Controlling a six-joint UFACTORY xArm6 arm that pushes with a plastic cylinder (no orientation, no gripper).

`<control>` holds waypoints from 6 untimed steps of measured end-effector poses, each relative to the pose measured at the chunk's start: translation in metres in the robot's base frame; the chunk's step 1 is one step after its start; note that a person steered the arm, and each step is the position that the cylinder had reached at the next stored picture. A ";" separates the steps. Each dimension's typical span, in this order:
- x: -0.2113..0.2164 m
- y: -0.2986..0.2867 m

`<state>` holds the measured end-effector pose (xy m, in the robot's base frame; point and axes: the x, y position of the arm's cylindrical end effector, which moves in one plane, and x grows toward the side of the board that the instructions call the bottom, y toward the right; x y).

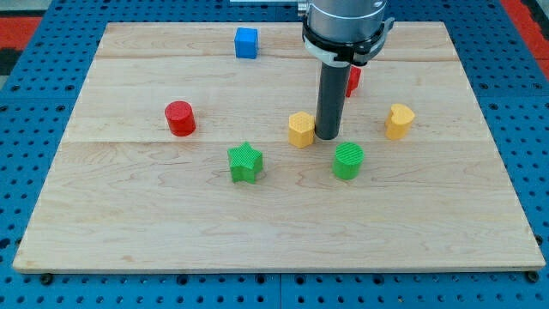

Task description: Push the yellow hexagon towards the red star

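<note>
The yellow hexagon sits near the middle of the wooden board. My tip stands right beside it on the view's right, touching or nearly touching its side. The red star lies toward the view's top right of the hexagon, mostly hidden behind the rod; only its right edge shows.
A blue cube is at the top. A red cylinder is at the left. A green star and a green cylinder lie below the hexagon. A yellow heart-like block is at the right. The board ends on blue pegboard.
</note>
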<state>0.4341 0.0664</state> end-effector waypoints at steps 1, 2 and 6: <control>-0.009 0.024; 0.015 0.010; -0.017 0.001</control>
